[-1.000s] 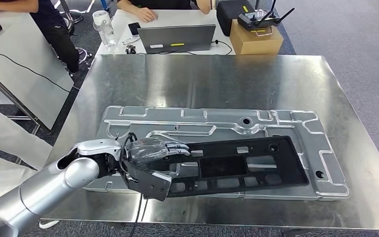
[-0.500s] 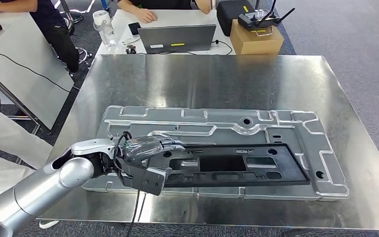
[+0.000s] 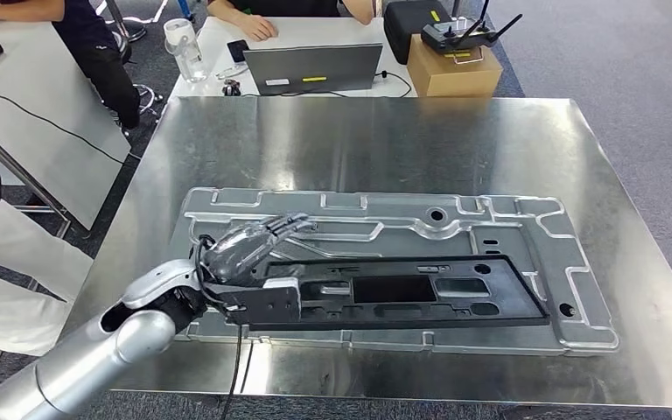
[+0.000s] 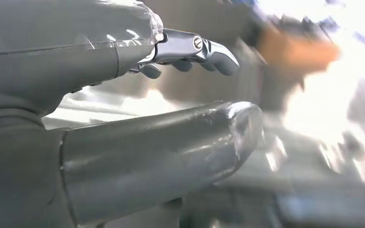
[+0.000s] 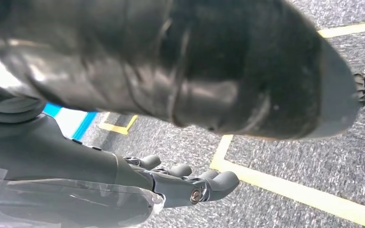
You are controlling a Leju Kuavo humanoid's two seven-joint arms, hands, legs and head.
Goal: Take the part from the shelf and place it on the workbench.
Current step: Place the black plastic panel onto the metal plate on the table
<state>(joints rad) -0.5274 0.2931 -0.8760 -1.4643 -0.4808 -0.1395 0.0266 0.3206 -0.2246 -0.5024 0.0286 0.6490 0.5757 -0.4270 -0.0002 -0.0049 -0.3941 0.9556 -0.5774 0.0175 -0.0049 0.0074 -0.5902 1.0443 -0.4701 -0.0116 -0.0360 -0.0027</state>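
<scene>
The long black part (image 3: 420, 293) lies flat on the silver contoured plate (image 3: 350, 210) that rests on the steel workbench (image 3: 359, 140). My left hand (image 3: 249, 249) is at the part's left end, its fingers (image 3: 284, 225) stretched out and raised above the plate. The thumb (image 3: 271, 300) lies against the part's left end. In the left wrist view the fingers (image 4: 190, 47) and the thumb (image 4: 171, 147) stand apart with nothing between them. My right hand (image 5: 171, 185) hangs over the grey carpet with its fingers loosely extended and holds nothing.
Behind the workbench stands a table with a laptop (image 3: 312, 67), a cardboard box (image 3: 453, 70) carrying a remote controller (image 3: 459, 35), and a bottle (image 3: 184, 48). People sit there. A person in white trousers (image 3: 9, 262) stands at the left. A cable (image 3: 241, 376) hangs at the front edge.
The black part came down from a tilt to lie flat on the plate. My left hand let go of it, and its fingers rose and drew back to the left.
</scene>
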